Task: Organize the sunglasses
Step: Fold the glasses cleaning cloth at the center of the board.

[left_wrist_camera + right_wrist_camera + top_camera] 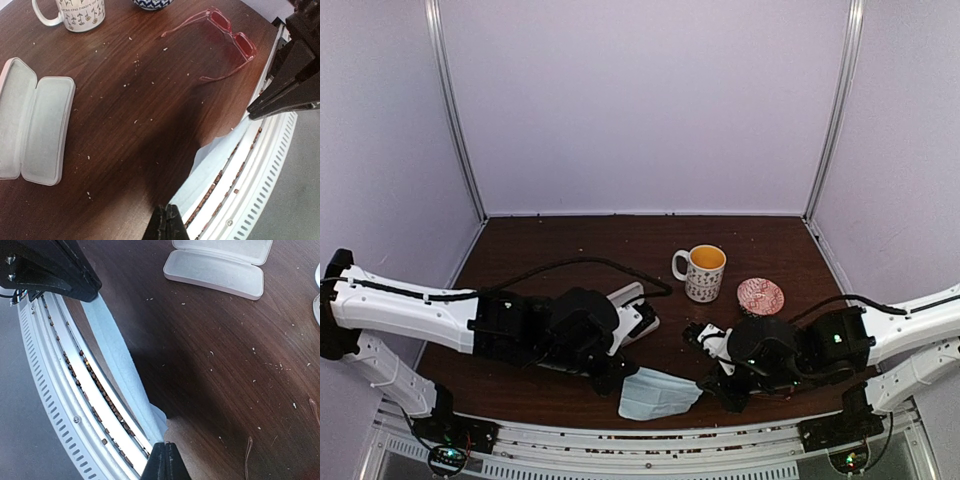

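Note:
The sunglasses [227,37], thin reddish-pink frames with their temples unfolded, lie on the brown table under the right arm and apart from both grippers. In the right wrist view only the two temple tips show. A light blue cloth [658,393] hangs stretched along the table's front edge between the two grippers. My left gripper [623,383] [167,215] is shut on one corner of the cloth [225,155]. My right gripper [712,383] [166,450] is shut on the opposite corner [117,355].
An open pale pink glasses case [35,127] [220,262] lies flat left of centre, partly under the left arm [632,305]. A white patterned mug [703,272] and a small patterned bowl [760,295] stand behind the grippers. The white slotted table rail [650,440] runs along the front.

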`<control>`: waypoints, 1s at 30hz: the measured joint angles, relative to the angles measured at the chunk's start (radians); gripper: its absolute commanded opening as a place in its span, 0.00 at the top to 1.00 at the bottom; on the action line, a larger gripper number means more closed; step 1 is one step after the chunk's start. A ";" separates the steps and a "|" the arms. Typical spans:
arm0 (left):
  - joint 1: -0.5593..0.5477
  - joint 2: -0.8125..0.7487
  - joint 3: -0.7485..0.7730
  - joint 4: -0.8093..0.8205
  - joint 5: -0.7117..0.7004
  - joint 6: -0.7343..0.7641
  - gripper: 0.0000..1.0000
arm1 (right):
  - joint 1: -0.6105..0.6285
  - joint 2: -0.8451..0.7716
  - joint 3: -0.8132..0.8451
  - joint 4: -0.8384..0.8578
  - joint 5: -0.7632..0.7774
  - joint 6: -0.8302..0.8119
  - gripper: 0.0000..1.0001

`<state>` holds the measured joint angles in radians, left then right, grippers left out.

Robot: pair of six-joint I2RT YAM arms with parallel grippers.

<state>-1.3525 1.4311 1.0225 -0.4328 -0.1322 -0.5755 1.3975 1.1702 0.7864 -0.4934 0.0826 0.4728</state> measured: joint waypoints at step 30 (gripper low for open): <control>0.105 0.088 0.005 0.050 -0.020 0.027 1.00 | -0.133 0.072 0.034 0.014 0.043 0.004 1.00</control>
<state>-1.2472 1.5188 1.0279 -0.3828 -0.1520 -0.5484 1.2648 1.2427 0.8207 -0.4797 0.1257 0.4770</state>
